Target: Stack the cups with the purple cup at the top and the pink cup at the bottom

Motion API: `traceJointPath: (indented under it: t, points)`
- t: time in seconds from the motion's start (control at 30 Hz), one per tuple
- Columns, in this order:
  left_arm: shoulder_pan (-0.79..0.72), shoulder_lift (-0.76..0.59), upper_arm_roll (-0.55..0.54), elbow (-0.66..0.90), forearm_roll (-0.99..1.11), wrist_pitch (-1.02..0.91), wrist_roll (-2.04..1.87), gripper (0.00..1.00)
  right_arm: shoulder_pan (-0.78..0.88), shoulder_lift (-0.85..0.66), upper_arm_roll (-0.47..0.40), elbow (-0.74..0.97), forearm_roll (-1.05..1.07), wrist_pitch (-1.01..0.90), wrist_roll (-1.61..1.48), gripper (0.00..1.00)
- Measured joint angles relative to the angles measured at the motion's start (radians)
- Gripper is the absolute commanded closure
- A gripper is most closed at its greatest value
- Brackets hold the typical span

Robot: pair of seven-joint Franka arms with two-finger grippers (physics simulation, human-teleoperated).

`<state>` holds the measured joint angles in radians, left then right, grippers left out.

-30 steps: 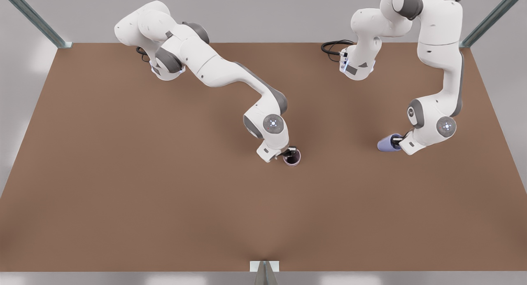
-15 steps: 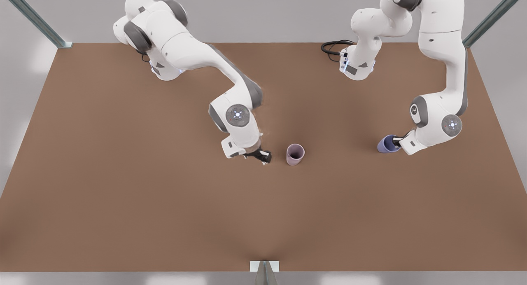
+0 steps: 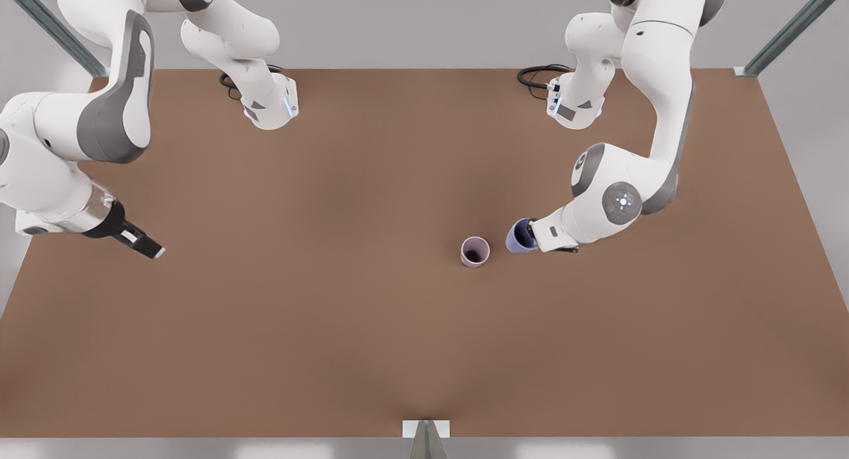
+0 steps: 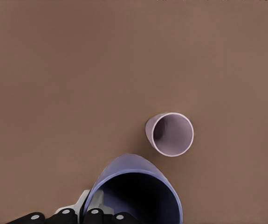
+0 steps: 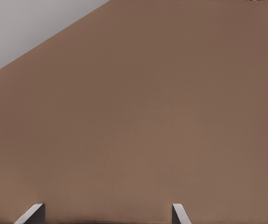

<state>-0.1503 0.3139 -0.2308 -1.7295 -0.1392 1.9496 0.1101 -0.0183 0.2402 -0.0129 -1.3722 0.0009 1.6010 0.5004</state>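
Centre of the front view: pink cup (image 3: 475,251) upright on the brown table (image 3: 331,326). Just right, left gripper (image 3: 530,237) clamps the tilted purple cup (image 3: 520,237). Far left, right gripper (image 3: 154,251) waits, fingers (image 5: 31,213) spread.

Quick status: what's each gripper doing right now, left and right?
Left gripper: shut on the purple cup, carried close beside the pink cup.
Right gripper: open, holding nothing, waiting near the table edge at the front view's left.
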Motion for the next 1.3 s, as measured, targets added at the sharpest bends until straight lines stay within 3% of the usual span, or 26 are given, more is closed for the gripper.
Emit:
traceJointPath:
  t: [0.23,1.3]
  points:
    - [-0.058,0.098,-0.032,0.129,-0.004,-0.024,-0.186,0.79,0.004,-0.013,-0.016,0.058,0.006,-0.075,-0.181,0.0]
    - [-0.089,0.232,-0.035,0.176,-0.005,-0.054,-0.538,0.79,0.004,0.011,-0.013,0.075,0.006,-0.13,-0.492,0.0]
